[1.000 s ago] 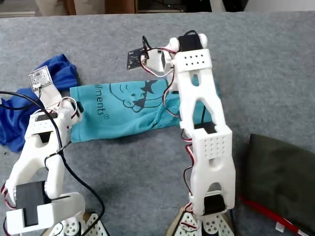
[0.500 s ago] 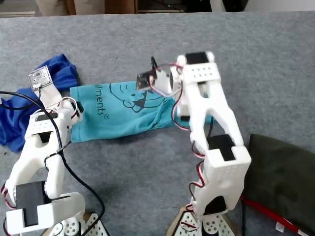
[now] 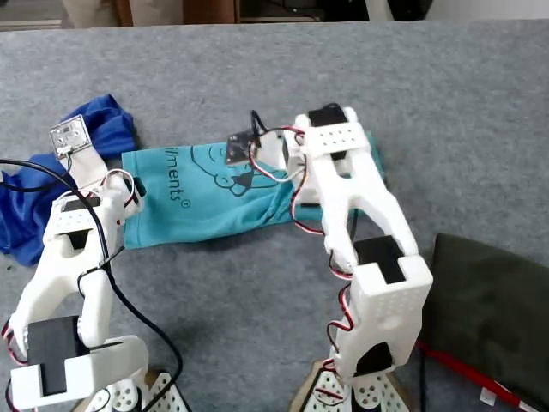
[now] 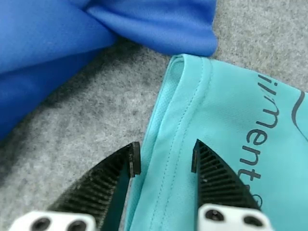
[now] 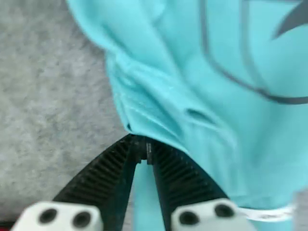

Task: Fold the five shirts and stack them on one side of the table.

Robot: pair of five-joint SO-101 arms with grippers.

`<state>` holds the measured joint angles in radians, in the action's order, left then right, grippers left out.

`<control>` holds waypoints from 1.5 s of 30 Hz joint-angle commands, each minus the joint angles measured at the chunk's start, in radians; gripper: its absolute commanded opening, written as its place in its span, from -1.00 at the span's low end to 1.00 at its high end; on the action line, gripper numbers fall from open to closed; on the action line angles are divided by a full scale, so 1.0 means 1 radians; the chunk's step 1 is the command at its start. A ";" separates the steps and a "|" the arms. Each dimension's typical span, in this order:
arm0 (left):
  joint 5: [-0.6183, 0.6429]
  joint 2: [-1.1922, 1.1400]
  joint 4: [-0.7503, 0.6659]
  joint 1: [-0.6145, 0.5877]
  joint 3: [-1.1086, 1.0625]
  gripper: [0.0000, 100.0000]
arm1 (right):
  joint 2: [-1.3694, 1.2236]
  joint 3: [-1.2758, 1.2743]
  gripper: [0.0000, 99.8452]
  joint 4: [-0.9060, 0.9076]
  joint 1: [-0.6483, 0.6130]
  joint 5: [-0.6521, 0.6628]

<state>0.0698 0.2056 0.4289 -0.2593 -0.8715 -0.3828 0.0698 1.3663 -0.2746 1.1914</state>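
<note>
Progress: early, by my read. The teal shirt (image 3: 206,193) lies as a long band across the middle of the worktop (image 3: 446,103), partly folded and bunched toward its right end, not yet a compact fold.
Done: no stack I can confirm. A dark cloth (image 3: 497,318) lies flat at the right edge; it could be a folded shirt, cannot tell.
Left to do: finish the teal shirt, then the blue shirt (image 3: 103,129), which is crumpled at the left just beside the teal hem. Of 5 shirts, 2 are certain and the dark cloth is maybe a 3rd.
Left claw (image 4: 163,156): jaws apart and gripping nothing, 1 tip over the bare worktop, the other over the teal hem.
Right claw (image 5: 147,149): closed, pinching a bunched fold at the teal shirt's edge.
High view adds: the whole layout, with blue left, teal middle and dark cloth right. The arms partly cover both claws there.
Left wrist view adds: the stitched hem, the gap between the tips, and the blue shirt close to the teal corner.
Right wrist view adds: the pinch itself and the wrinkles running from it.
</note>
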 commanded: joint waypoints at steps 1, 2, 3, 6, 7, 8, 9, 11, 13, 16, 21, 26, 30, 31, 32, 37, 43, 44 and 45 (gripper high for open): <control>0.002 0.010 -0.015 0.002 0.012 -0.62 | -0.042 0.147 -0.99 -0.002 -0.016 -0.012; 0.002 0.010 -0.015 0.002 0.012 -0.62 | -0.065 0.185 -0.99 0.000 -0.016 -0.014; 0.002 0.010 -0.015 0.002 0.012 -0.62 | -0.085 0.222 -0.99 0.012 -0.021 -0.014; 0.002 0.010 -0.015 0.002 0.012 -0.62 | -0.150 0.331 -0.99 0.075 -0.039 -0.014; 0.002 0.010 -0.015 0.002 0.012 -0.62 | -0.171 0.361 -0.99 0.089 -0.042 -0.014; 0.002 0.010 -0.015 0.002 0.012 -0.62 | -0.193 0.387 -0.99 0.097 -0.042 -0.014; 0.002 0.010 -0.015 0.002 0.012 -0.62 | -0.213 0.412 -0.99 0.100 -0.042 -0.014; 0.002 0.010 -0.015 0.002 0.012 -0.62 | -0.255 0.455 -0.99 0.103 -0.044 -0.015; 0.002 0.010 -0.015 0.002 0.012 -0.62 | -0.294 0.487 -0.99 0.104 -0.051 -0.035; 0.002 0.010 -0.015 0.002 0.012 -0.62 | -0.337 0.499 -0.99 0.104 -0.065 -0.049; 0.002 0.010 -0.015 0.002 0.012 -0.62 | -0.412 0.499 -0.99 0.104 -0.071 -0.055; 0.002 0.012 -0.015 0.002 0.012 -0.62 | -0.415 0.519 -0.99 0.106 -0.053 -0.057; 0.003 0.013 -0.015 0.002 0.012 -0.61 | -0.331 0.676 -0.99 0.180 -0.025 -0.091; 0.003 0.013 -0.015 0.002 0.012 -0.61 | -0.309 0.734 -0.99 0.212 -0.012 -0.091; 0.003 0.013 -0.015 0.002 0.012 -0.61 | -0.288 0.792 -0.99 0.244 -0.001 -0.091; 0.002 0.015 -0.014 0.002 0.012 -0.61 | -0.259 1.049 -0.99 0.402 0.077 -0.092; -0.040 0.004 0.279 -0.012 0.230 -0.58 | -0.213 1.053 -0.99 0.422 0.188 -0.115; -0.052 -0.007 0.379 -0.020 0.302 -0.57 | -0.203 1.026 -0.99 0.422 0.202 -0.115; -0.081 -0.024 0.465 -0.021 0.370 -0.57 | -0.189 1.000 -0.99 0.422 0.213 -0.126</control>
<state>0.0345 0.1949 0.6421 -0.2670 -0.7181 -0.6682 1.0856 1.7714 -0.1013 1.0886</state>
